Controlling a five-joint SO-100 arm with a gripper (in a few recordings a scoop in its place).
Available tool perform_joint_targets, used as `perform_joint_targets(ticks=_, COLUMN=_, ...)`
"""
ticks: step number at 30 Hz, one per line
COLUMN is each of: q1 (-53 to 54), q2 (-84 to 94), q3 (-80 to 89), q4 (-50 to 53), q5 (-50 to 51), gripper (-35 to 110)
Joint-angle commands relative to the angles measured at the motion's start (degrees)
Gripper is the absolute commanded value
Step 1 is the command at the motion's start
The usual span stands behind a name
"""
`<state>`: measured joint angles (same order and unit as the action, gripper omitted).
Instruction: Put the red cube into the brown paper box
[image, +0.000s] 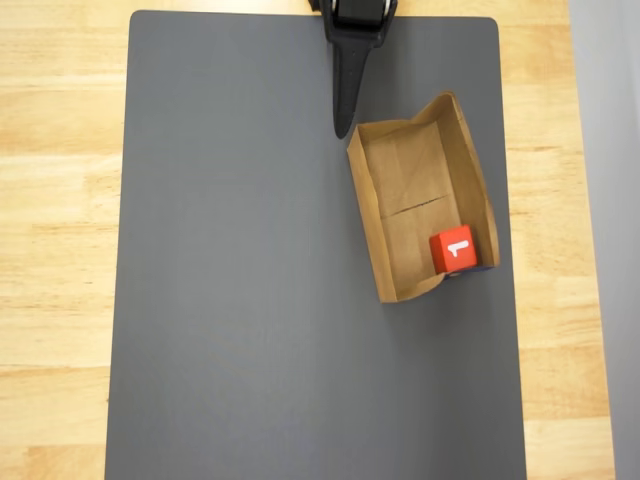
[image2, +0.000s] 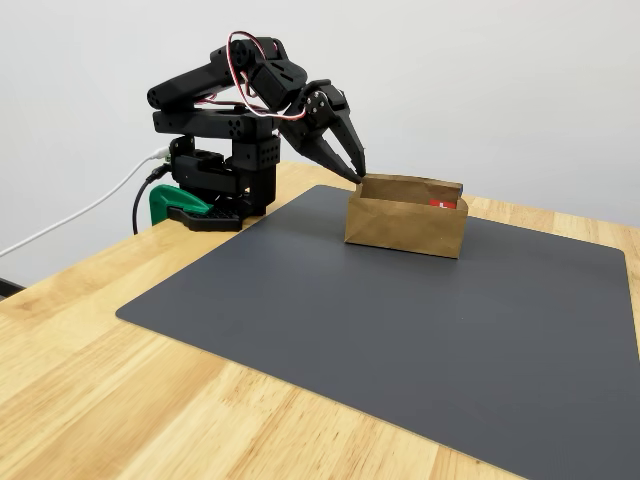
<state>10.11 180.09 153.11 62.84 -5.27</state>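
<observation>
The red cube (image: 453, 249), a white mark on its top face, lies inside the brown paper box (image: 409, 165) at the box's near right corner in the overhead view. In the fixed view just a sliver of the red cube (image2: 441, 204) peeks over the wall of the brown paper box (image2: 405, 228). My black gripper (image: 342, 130) hangs just beyond the box's far left corner, tilted outward away from the arm base. Its fingers meet at the tips with nothing between them, and the gripper (image2: 358, 176) sits level with the box rim.
The box stands on a dark grey mat (image: 250, 280) over a wooden table (image: 60, 200). The arm base with a green clamp (image2: 180, 205) stands at the table's far edge, and a white cable (image2: 80, 215) trails off to the left.
</observation>
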Motion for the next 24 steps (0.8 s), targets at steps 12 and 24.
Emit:
perform_joint_targets(ticks=12, q1=-0.35, q2=0.0, q3=0.0, q4=0.44, q5=-1.41, gripper=0)
perform_joint_targets(ticks=24, q1=-0.35, q2=0.0, q3=0.0, q4=0.44, q5=-1.41, gripper=0)
